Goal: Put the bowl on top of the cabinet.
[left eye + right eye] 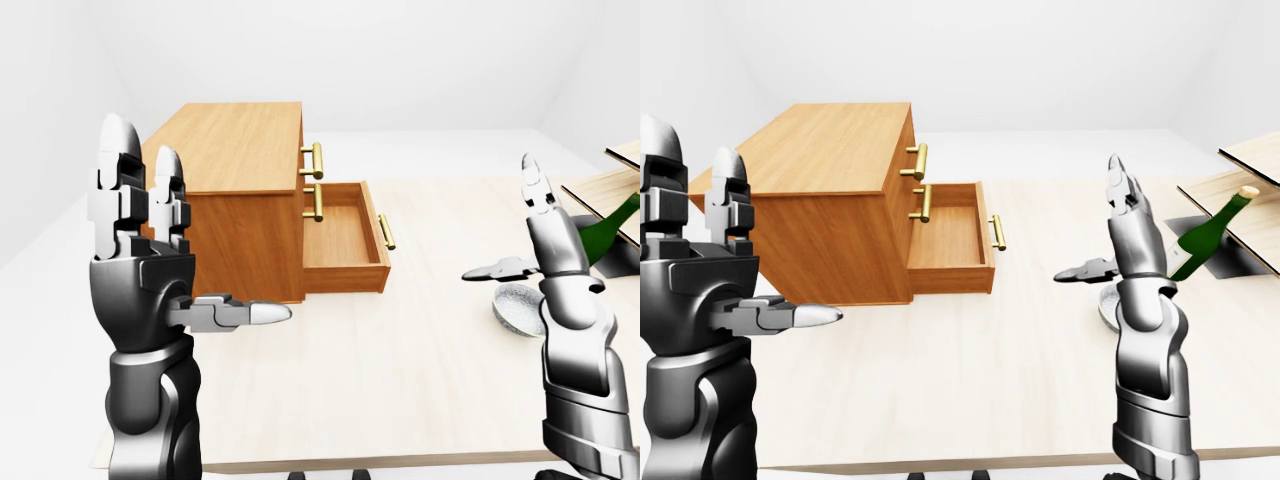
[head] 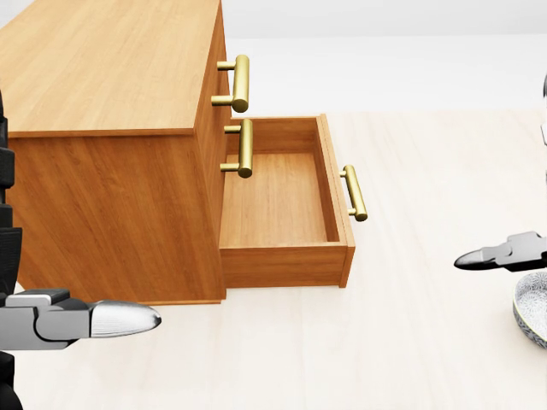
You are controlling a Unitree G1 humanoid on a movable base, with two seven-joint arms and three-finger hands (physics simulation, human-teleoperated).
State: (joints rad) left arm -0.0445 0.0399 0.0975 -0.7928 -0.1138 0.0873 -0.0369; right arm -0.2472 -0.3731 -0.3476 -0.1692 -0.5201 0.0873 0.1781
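A speckled grey bowl [image 1: 517, 307] rests on the pale tabletop [image 1: 400, 370] at the right of the left-eye view, partly hidden behind my right forearm. Its rim also shows at the right edge of the head view as the bowl [image 2: 532, 309]. The wooden cabinet [image 1: 240, 150] stands at upper left with a bare flat top, and its lower drawer [image 1: 340, 238] is pulled out and holds nothing. My right hand [image 1: 497, 220] is open, fingers up, just above the bowl and not touching it. My left hand [image 1: 200, 235] is open, raised in front of the cabinet's side.
A green bottle [image 1: 605, 228] leans at the far right beneath wooden boards [image 1: 600, 185]. Brass handles [image 2: 242, 84] stick out from the cabinet's drawers, and the open drawer's handle [image 2: 354, 193] points toward the bowl's side.
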